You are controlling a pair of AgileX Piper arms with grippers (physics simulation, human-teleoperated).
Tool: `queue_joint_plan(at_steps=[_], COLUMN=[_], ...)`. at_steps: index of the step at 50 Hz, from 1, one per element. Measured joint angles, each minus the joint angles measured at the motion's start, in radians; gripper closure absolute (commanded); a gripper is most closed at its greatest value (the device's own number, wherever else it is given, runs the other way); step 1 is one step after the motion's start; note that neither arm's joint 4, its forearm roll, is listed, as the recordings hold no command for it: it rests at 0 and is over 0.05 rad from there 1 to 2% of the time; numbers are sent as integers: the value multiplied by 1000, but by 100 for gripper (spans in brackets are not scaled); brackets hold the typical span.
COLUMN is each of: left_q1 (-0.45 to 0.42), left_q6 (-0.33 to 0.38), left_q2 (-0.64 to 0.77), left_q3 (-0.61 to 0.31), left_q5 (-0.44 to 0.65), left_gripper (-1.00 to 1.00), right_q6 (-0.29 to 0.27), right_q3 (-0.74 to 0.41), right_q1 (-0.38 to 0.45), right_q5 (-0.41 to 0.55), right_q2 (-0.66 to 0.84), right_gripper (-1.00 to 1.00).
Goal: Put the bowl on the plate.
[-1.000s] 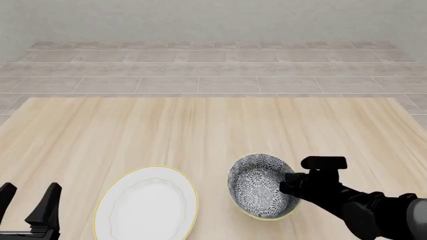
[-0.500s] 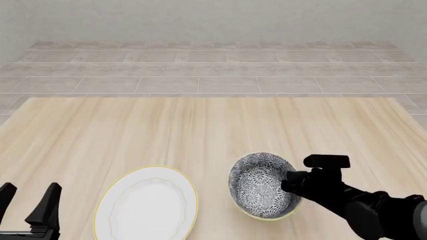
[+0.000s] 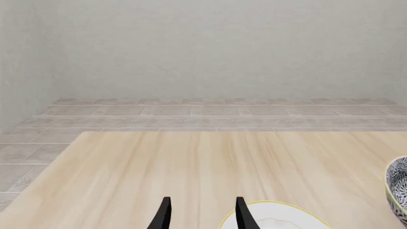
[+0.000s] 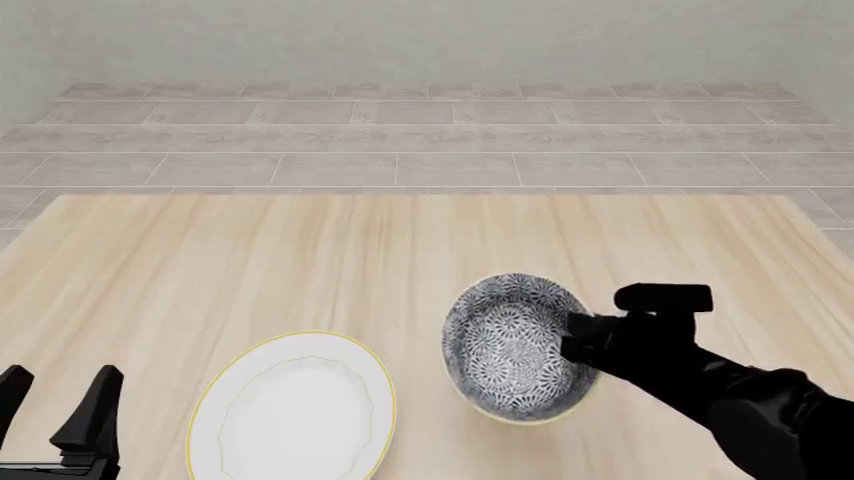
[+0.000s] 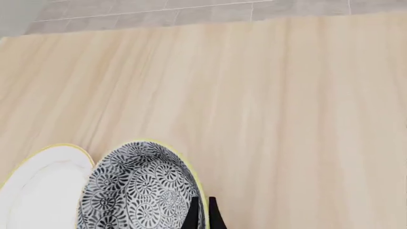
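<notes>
The right gripper (image 4: 577,345) is clamped on the right rim of the bowl (image 4: 511,345), which tilts its patterned inside toward the left above the wooden table (image 4: 267,260). The plate (image 4: 291,410) lies flat at the near edge, just left of the bowl. The left gripper (image 4: 54,415) waits near-left, fingers spread and holding nothing
</notes>
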Motion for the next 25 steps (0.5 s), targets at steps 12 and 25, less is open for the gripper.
queue_joint_plan(at_steps=[12,25], left_q1=[0,0], left_q6=[0,0], left_q2=[0,0], left_q3=[0,0], left_q5=[0,0], left_gripper=[-100,-100], right_q6=[-17,-24], right_q3=[-51,-132], right_q1=[12,31], right_q5=[71,152], right_q2=[-84,-128], right_gripper=[100,100])
